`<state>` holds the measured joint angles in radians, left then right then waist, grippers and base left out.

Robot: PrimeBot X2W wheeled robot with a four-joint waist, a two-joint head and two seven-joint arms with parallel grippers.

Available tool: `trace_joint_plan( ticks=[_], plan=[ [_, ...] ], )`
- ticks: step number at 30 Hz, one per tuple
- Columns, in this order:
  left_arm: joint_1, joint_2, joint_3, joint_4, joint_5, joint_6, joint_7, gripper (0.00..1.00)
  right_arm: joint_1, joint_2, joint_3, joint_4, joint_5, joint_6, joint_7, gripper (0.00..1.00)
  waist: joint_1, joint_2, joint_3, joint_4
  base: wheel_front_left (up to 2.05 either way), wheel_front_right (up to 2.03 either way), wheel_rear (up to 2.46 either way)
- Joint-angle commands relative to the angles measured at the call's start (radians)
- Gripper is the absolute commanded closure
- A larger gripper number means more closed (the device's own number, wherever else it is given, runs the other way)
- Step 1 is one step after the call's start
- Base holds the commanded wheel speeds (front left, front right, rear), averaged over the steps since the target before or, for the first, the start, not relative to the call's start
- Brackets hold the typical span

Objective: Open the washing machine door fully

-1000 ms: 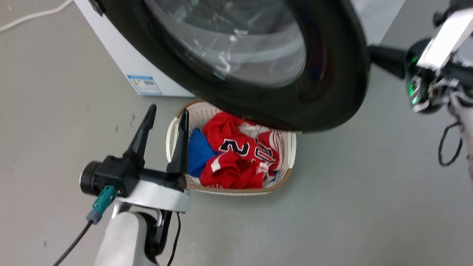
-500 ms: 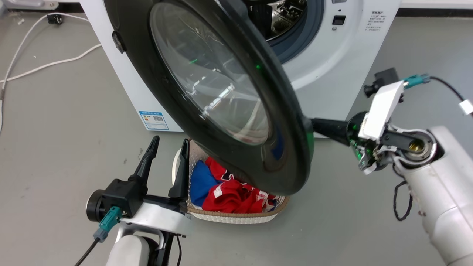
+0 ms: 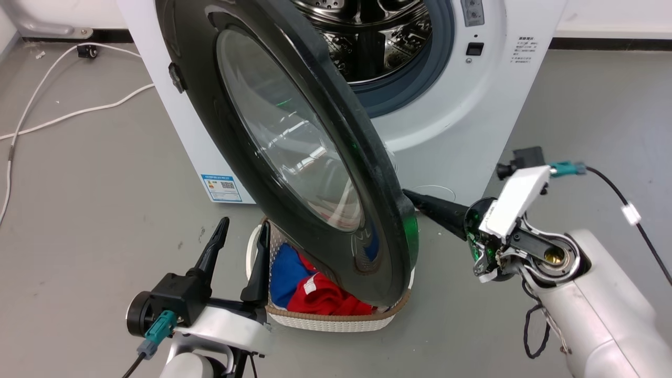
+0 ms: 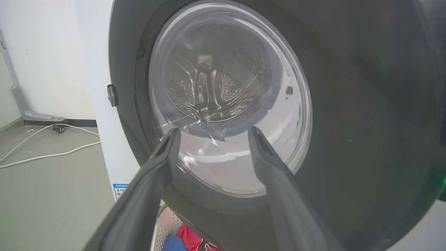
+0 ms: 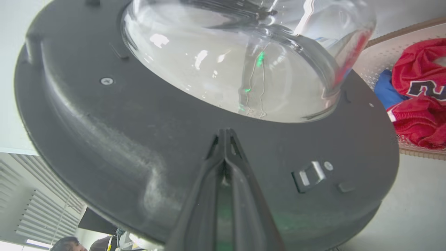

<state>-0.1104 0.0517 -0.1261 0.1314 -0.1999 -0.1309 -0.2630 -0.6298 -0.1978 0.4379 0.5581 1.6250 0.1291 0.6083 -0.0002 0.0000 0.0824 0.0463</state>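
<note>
Presently the washing machine door (image 3: 286,142) stands swung well out from the front of the white washing machine (image 3: 472,121), hinged at the machine's left side. Its free edge is the part farthest from the machine. Seen near edge-on from the head view, the round door reads as a long oval running from the machine's upper left corner down and away from its front. The outer face is turned to the machine's left and the bulging glass bowl towards its right.

The door's top is cut off by the frame. The door hides the left part of the steel drum (image 3: 367,37) and most of the laundry basket (image 3: 336,321) on the floor before the machine. Red clothing (image 3: 325,296) and blue clothing (image 3: 283,273) show beneath the door's edge.

The right gripper (image 5: 225,132) has its fingers pressed together with nothing between them. Its tips lie at the door's inner face just below the bowl; firm contact cannot be confirmed. The left gripper (image 3: 244,223) sits in front of the machine, facing the door's outer side, fingers spread apart and empty.
</note>
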Motion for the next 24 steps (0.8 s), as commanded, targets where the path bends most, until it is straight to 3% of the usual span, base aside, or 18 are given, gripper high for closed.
trace_joint_plan(
  ticks=[1, 7, 12, 13, 14, 15, 16, 20, 24],
  plan=[
    [0.005, 0.0, 0.001, 0.002, -0.006, 0.0, -0.002, 0.0, 0.027, 0.009, -0.018, -0.005, -0.007, 0.003, -0.043, 1.0, 0.0002, 0.0, -0.004, -0.003, 0.0, 0.0, 0.0],
    [0.009, 0.0, 0.008, 0.011, -0.007, 0.0, -0.002, 0.0, 0.121, 0.004, -0.124, -0.079, 0.007, 0.003, -0.234, 1.0, 0.0002, 0.0, -0.012, -0.019, 0.0, 0.0, 0.0],
    [0.015, 0.0, 0.016, 0.016, -0.005, 0.0, -0.002, 0.0, 0.265, -0.009, -0.226, -0.212, 0.035, 0.003, -0.37, 1.0, 0.0002, 0.0, -0.017, -0.033, 0.0, 0.0, 0.0],
    [0.016, 0.0, 0.018, 0.018, -0.005, 0.0, -0.002, 0.0, 0.298, -0.015, -0.247, -0.24, 0.033, 0.003, -0.399, 0.88, 0.0002, 0.0, -0.018, -0.036, 0.0, 0.0, 0.0],
    [0.018, 0.0, 0.019, 0.02, -0.004, 0.0, -0.002, 0.0, 0.33, -0.021, -0.264, -0.271, 0.027, 0.003, -0.425, 0.63, 0.0002, 0.0, -0.019, -0.038, 0.0, 0.0, 0.0],
    [0.019, 0.0, 0.021, 0.021, -0.004, 0.0, -0.002, 0.0, 0.364, -0.024, -0.282, -0.301, 0.023, 0.003, -0.453, 0.2, 0.0002, 0.0, -0.022, -0.041, 0.0, 0.0, 0.0],
    [0.022, 0.0, 0.024, 0.023, -0.004, 0.0, -0.002, 0.0, 0.399, -0.026, -0.296, -0.328, 0.019, 0.003, -0.478, 0.0, 0.0002, 0.0, -0.025, -0.045, 0.0, 0.0, 0.0],
    [0.024, 0.0, 0.032, 0.028, -0.001, 0.0, -0.002, 0.0, 0.507, -0.057, -0.336, -0.416, -0.048, 0.003, -0.575, 0.0, 0.0002, 0.0, -0.031, -0.059, 0.0, 0.0, 0.0],
    [0.023, 0.007, 0.043, 0.034, 0.003, 0.0, -0.002, 0.0, 0.563, -0.091, -0.354, -0.45, -0.188, 0.003, -0.684, 0.0, 0.0002, 0.0, -0.033, -0.074, 0.0, 0.0, 0.0]
  ],
)
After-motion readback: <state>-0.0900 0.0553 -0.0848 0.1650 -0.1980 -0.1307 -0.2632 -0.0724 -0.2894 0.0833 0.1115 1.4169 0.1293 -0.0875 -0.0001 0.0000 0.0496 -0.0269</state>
